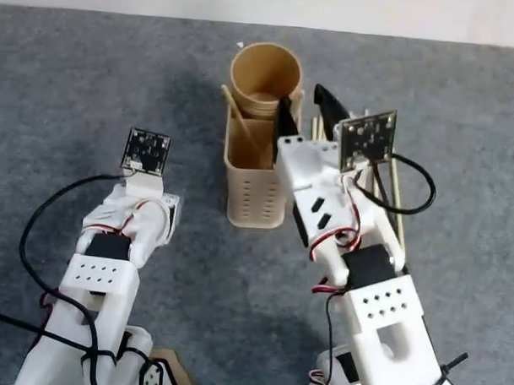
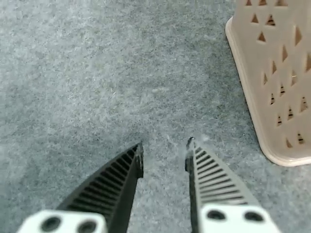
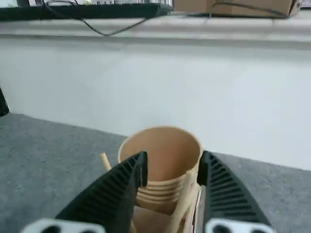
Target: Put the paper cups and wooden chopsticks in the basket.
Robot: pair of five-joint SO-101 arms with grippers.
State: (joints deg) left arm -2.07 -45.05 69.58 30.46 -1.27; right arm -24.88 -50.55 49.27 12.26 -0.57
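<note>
Over the basket (image 1: 255,197) the right gripper (image 3: 173,162) hangs with its jaws apart, close to the stacked cups (image 1: 265,70) that stand in the basket's far end. A chopstick (image 1: 242,129) leans inside too. More chopsticks (image 1: 397,204), I think, lie on the mat (image 2: 97,73) beside that arm. They look light, stiff and quick to roll, so are best pinched mid-length. The right arm stretches forward. The left gripper (image 2: 164,142), jaws also apart, hovers low near the basket.
</note>
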